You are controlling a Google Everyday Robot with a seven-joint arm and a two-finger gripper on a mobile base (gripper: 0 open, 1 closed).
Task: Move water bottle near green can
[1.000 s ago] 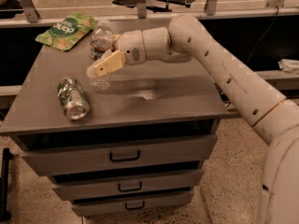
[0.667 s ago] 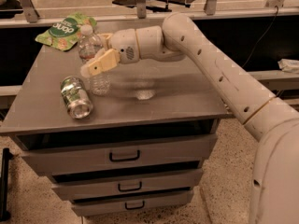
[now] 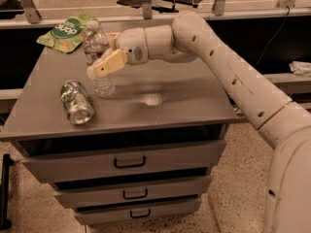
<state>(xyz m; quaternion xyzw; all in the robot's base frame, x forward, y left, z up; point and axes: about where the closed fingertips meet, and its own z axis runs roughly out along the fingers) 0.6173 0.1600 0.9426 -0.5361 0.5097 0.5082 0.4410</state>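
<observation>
The water bottle (image 3: 97,57) is clear plastic with a white cap and stands upright on the grey cabinet top (image 3: 184,101). My gripper (image 3: 103,64) is open around the water bottle at its middle, reaching in from the right. The green can (image 3: 75,102), green and white with a silver end facing the camera, lies on its side just left and in front of the bottle, a short gap apart.
A flat green snack bag (image 3: 67,32) lies at the back left corner of the top. The cabinet has three drawers (image 3: 130,162) below. The arm (image 3: 218,57) spans the top's right half. Table legs and a rail stand behind.
My gripper has barely moved, and the water bottle is still about as close to the green can. The can has not moved.
</observation>
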